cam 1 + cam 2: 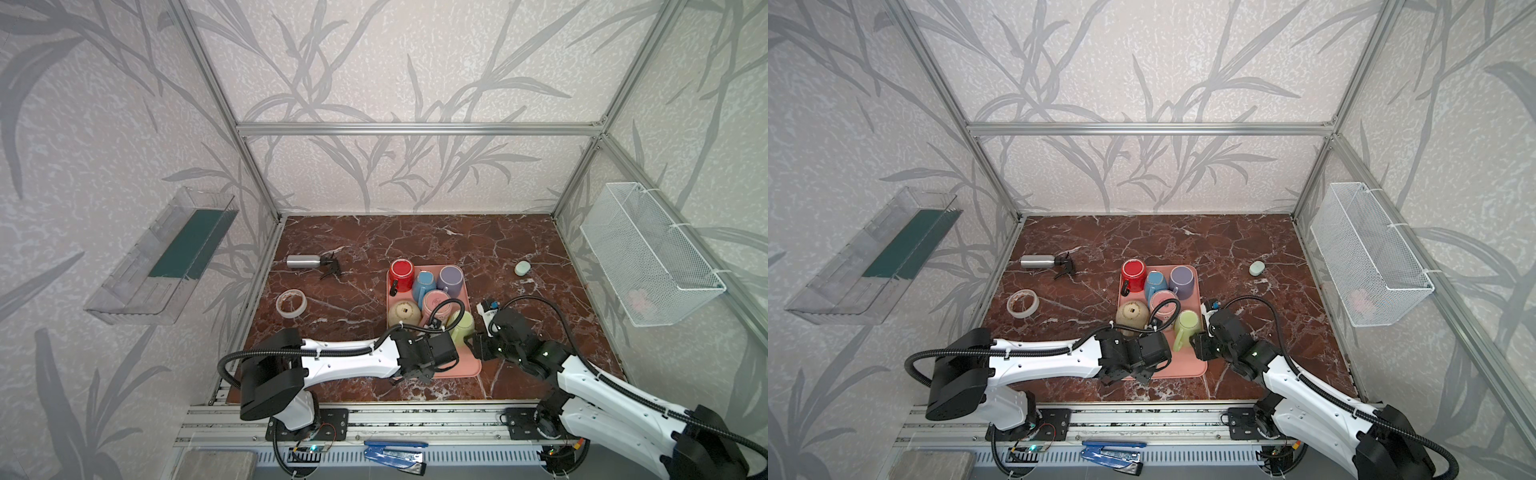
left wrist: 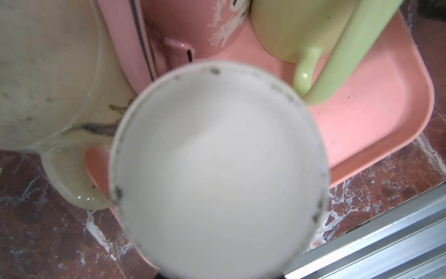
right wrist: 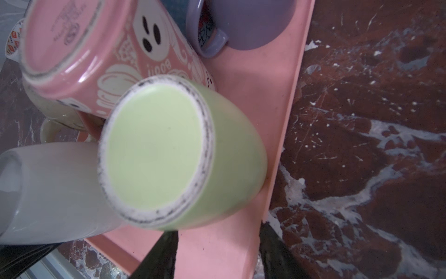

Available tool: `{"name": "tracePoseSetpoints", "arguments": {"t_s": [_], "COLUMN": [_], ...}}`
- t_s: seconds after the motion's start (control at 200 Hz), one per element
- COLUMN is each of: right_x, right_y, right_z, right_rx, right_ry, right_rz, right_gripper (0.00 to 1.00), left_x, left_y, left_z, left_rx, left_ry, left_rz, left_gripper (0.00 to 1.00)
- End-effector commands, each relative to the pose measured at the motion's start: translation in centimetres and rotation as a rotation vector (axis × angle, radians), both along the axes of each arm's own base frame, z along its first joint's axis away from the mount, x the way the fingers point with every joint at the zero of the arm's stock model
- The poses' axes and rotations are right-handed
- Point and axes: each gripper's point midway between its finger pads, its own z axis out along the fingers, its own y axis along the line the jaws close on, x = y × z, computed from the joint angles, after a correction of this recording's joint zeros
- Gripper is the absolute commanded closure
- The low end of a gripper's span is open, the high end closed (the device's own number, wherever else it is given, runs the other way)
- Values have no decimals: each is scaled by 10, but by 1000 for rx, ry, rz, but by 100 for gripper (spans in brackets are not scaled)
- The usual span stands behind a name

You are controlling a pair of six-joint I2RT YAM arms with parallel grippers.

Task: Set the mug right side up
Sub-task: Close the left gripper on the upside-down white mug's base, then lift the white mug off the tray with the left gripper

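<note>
A pink tray (image 1: pixel 469 365) holds several mugs bottom up: red (image 1: pixel 402 272), blue (image 1: pixel 424 284), purple (image 1: pixel 451 278), pink (image 1: pixel 436 303), beige (image 1: pixel 404 313) and green (image 1: pixel 463 326). A white mug (image 2: pixel 217 169) fills the left wrist view, its base toward the camera. It also lies beside the green mug (image 3: pixel 156 149) in the right wrist view. My left gripper (image 1: pixel 419 374) sits over the tray's near end and covers the white mug in both top views. Its jaws are mostly hidden behind that mug in the left wrist view. My right gripper (image 3: pixel 217 256) is open, its fingers astride the tray's right rim next to the green mug.
A metal spray bottle (image 1: pixel 305 262) and a tape roll (image 1: pixel 291 302) lie to the left of the tray. A small pale oval object (image 1: pixel 522 268) lies at the right. A wire basket (image 1: pixel 648 253) hangs on the right wall, a clear shelf (image 1: pixel 166 257) on the left.
</note>
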Motion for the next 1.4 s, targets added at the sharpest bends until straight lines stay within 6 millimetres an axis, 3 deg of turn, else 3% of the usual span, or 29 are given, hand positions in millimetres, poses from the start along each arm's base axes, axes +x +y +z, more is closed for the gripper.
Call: {"name": "tracePoseSetpoints", "arguments": {"t_s": [0.0, 0.215, 0.535, 0.71, 0.985, 1.395], "right_x": [1, 1, -1, -2, -6, -9], "right_y": [-1, -1, -1, -1, 2, 3], "right_z": [4, 11, 14, 16, 26, 41], "right_rx": [14, 31, 44, 46, 70, 82], "right_ry": [-21, -42, -45, -42, -60, -74], "right_rz": [-1, -7, -4, 0, 27, 52], "right_gripper": [45, 45, 45, 45, 45, 44], "left_x": [2, 1, 2, 4, 3, 11], "left_y": [-3, -2, -1, -2, -4, 0], "left_z": [-1, -9, -4, 0, 7, 43], "left_rx": [3, 25, 19, 13, -9, -211], "left_ry": [8, 20, 8, -2, -3, 6], "left_rz": [5, 14, 16, 16, 15, 70], "left_gripper": [72, 78, 85, 100, 100, 100]}}
